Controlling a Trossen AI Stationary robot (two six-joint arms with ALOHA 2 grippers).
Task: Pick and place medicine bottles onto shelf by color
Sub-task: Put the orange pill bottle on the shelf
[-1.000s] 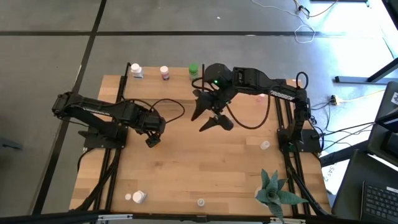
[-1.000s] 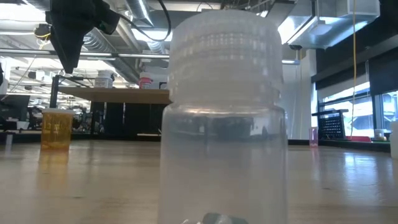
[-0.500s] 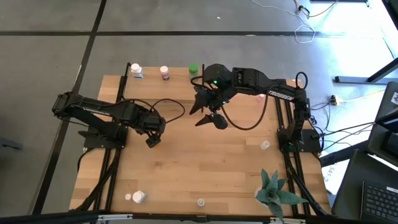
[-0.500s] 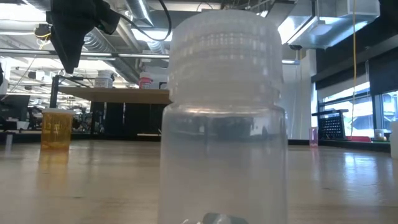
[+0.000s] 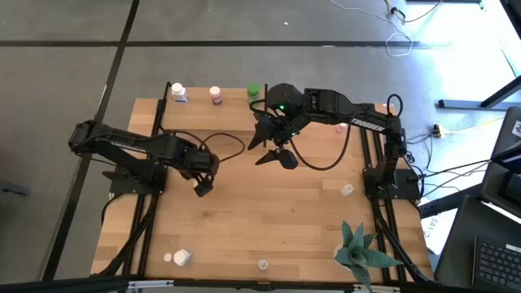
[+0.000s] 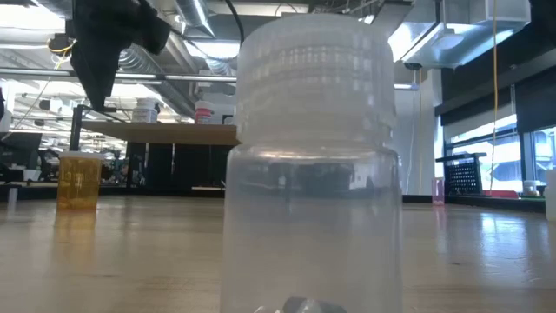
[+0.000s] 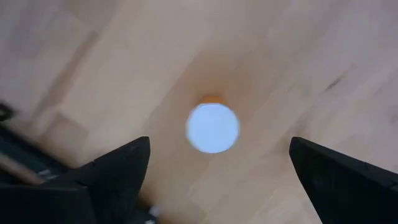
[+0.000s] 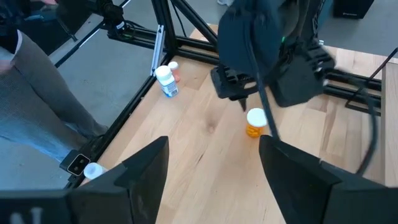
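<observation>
Where the left gripper [image 5: 202,187] hangs: left of mid-table, straight above the orange bottle [image 7: 212,127].
Left gripper fingers: spread wide; the bottle's white cap shows in the gap between them, touched by neither.
Orange bottle: one, upright on the table top and off the shelf; the low view shows it at the left under the dark gripper.
Right gripper [image 5: 273,150]: over mid-table, just near of the shelf [image 5: 203,115], pincer wide with nothing in it.
Shelf: one, at the far edge of the table, left of centre.
Bottles on shelf: three in a row along its far side. White [image 5: 177,93] at left, pinkish [image 5: 216,95] in the middle, green [image 5: 254,91] at right.
Bottles at near left corner: two, a white one [image 5: 181,257] and a smaller one [image 5: 168,258] just beside it; colour of the small one unclear from above.
Clear bottles: two. One [image 5: 263,264] at the near edge, filling the low view; one [image 5: 348,190] on the right side near the right arm's base.
Pink bottle [image 6: 437,189]: one, far off at the right in the low view.
Tally: nine bottles seen, three on the shelf, six on the table.
Plant [image 5: 358,251]: one, near right corner.
Person: a grey trouser leg [image 8: 31,106] beyond the table's left side, in the right wrist view.
</observation>
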